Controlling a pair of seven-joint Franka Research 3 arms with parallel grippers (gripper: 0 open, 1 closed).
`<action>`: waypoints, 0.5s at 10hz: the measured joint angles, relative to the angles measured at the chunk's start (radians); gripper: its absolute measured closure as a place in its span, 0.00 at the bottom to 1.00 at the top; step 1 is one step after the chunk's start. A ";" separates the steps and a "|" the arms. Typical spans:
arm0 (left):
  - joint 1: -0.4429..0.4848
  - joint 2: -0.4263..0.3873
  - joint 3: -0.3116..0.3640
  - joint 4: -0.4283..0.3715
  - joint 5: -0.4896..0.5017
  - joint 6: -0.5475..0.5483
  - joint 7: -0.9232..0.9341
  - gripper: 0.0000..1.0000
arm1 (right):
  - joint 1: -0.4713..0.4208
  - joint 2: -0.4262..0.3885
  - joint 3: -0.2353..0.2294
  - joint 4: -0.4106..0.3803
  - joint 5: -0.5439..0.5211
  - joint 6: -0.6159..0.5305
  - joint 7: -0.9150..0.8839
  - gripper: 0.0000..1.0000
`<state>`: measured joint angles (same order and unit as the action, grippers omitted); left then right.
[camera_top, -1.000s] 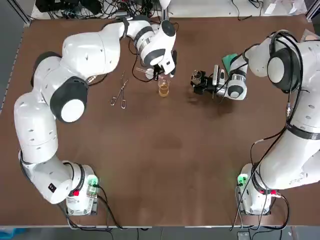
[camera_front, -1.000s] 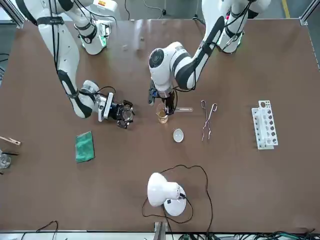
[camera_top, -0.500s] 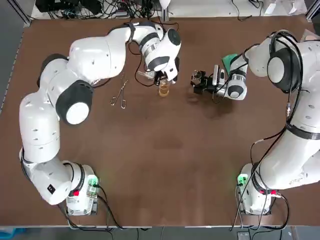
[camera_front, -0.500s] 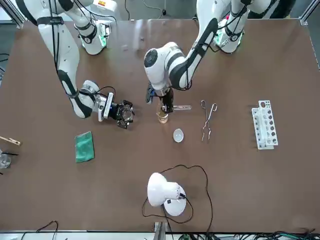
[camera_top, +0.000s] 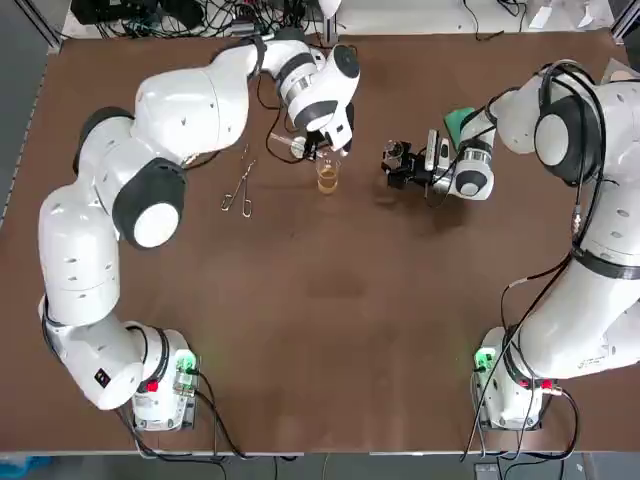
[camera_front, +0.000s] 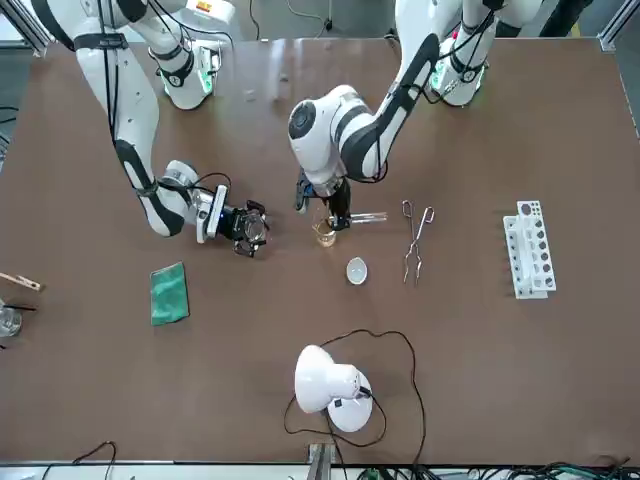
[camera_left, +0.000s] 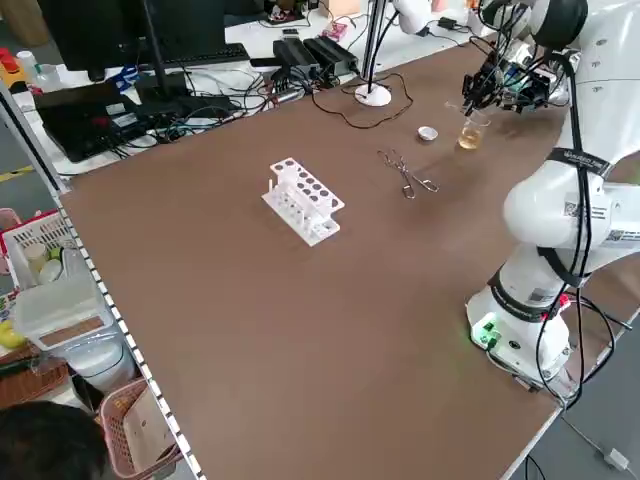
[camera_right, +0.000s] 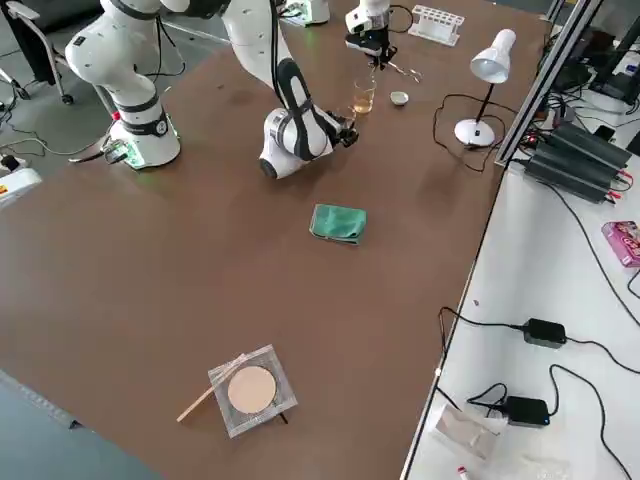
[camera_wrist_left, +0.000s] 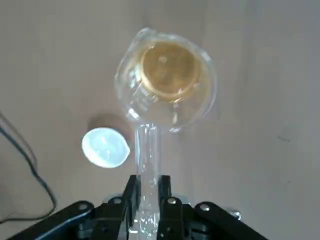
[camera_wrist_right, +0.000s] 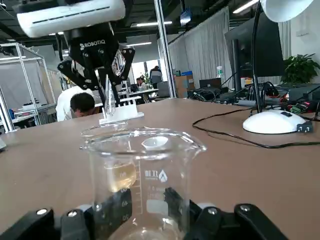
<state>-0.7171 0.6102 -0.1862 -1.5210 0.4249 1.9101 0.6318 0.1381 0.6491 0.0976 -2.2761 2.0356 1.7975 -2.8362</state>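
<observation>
A small beaker stands upright on the brown table with amber liquid in its lower part. Well apart from it, toward the robot's right, a clear beaker stands upright and looks empty. The right gripper has its jaws clamped on this beaker's lower wall.

Just beyond the small beaker, a test tube is held tilted above the table. The left gripper is closed on it, and its free length points to the robot's left. In the left wrist view one end of the tube lines up with the small beaker's rim. What the tube holds cannot be told. A small white dish lies on the table just past the small beaker. Metal tongs lie near on the robot's left, and a white test tube rack stands well beyond them.

Compared with half a second earlier, the left arm's wrist has drawn slightly toward the far edge. The small beaker, the clear beaker and the right arm have not moved.

The left arm arches far over the table from its base, with its gripper pointing down. The right arm folds back on itself. Its forearm is low, and its gripper lies level just above the table, pointing to the robot's left.
</observation>
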 joint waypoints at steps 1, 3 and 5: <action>-0.006 0.001 0.003 0.007 0.000 -0.018 0.000 0.79 | 0.000 0.000 0.000 0.000 0.000 0.000 0.000 0.62; -0.045 0.012 0.028 0.027 0.000 -0.050 -0.001 0.79 | 0.000 0.000 0.000 0.000 0.000 0.000 0.000 0.62; -0.075 0.024 0.053 0.038 0.003 -0.065 -0.001 0.79 | 0.000 0.000 0.000 0.000 0.000 0.000 0.000 0.62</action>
<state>-0.7925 0.6345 -0.1334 -1.4832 0.4283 1.8455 0.6308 0.1381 0.6491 0.0976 -2.2762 2.0356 1.7976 -2.8362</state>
